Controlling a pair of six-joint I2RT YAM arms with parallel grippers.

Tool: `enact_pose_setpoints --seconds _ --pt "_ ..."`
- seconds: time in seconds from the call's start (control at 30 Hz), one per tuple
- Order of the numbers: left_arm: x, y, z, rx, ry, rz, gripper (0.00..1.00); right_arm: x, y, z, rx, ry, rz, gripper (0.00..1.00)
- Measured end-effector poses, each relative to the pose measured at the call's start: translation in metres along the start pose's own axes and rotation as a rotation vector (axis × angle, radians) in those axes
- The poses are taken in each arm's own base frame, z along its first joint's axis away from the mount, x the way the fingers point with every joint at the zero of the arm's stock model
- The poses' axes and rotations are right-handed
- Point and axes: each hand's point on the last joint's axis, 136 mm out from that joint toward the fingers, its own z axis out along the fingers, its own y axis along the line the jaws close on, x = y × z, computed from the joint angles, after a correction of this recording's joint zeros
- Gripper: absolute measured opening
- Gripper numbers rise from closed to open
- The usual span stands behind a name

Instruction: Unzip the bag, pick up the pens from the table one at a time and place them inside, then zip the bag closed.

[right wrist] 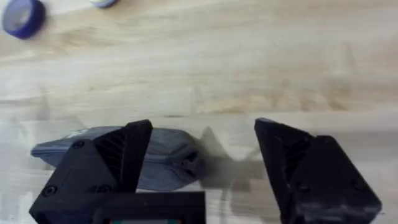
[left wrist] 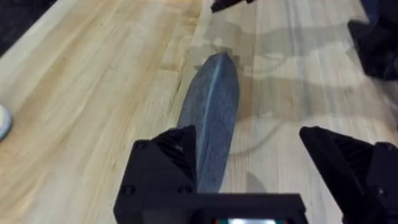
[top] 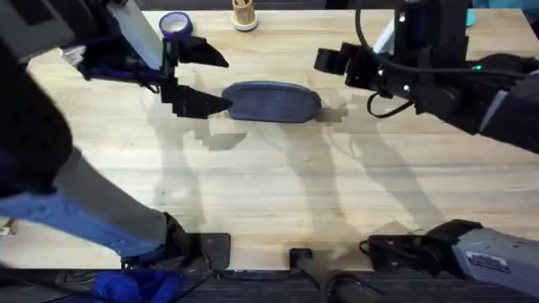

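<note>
The blue-grey bag (top: pixel 271 102) lies flat at the middle back of the table (top: pixel 278 185), and the zip along its top looks shut. My left gripper (top: pixel 210 78) hovers open just off the bag's left end, one finger beside that end. In the left wrist view the bag (left wrist: pixel 214 93) stretches away between the open left gripper (left wrist: pixel 247 134). My right gripper (top: pixel 330 61) hangs open above and behind the bag's right end. In the right wrist view the bag (right wrist: pixel 161 155) sits under the open right gripper (right wrist: pixel 204 127). The pens are out of view.
A blue tape roll (top: pixel 174 25) and a small wooden cup (top: pixel 244 14) stand at the back edge behind the bag. My own grey left arm reaches in at the lower left. Bare planks spread in front of the bag.
</note>
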Motion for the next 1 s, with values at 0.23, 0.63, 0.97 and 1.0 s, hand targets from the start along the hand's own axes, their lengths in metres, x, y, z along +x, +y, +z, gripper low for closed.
enact_pose_setpoints --seconds 0.23,0.63,0.97,1.0 --pt "-0.014 -0.008 -0.017 -0.086 0.157 -0.005 0.997 -0.008 0.019 -0.005 -0.039 -0.02 -0.086 0.996" --pt "-0.032 -0.034 -0.056 -0.394 0.377 -0.338 0.997 -0.002 0.036 -0.066 -0.152 -0.005 -0.246 0.996" --pt "-0.045 -0.055 -0.083 -0.643 0.395 -0.547 0.996 0.01 0.019 -0.148 -0.182 -0.028 -0.33 0.996" --pt "-0.046 -0.058 -0.086 -0.668 0.394 -0.558 0.996 0.012 0.016 -0.156 -0.186 -0.034 -0.332 0.996"
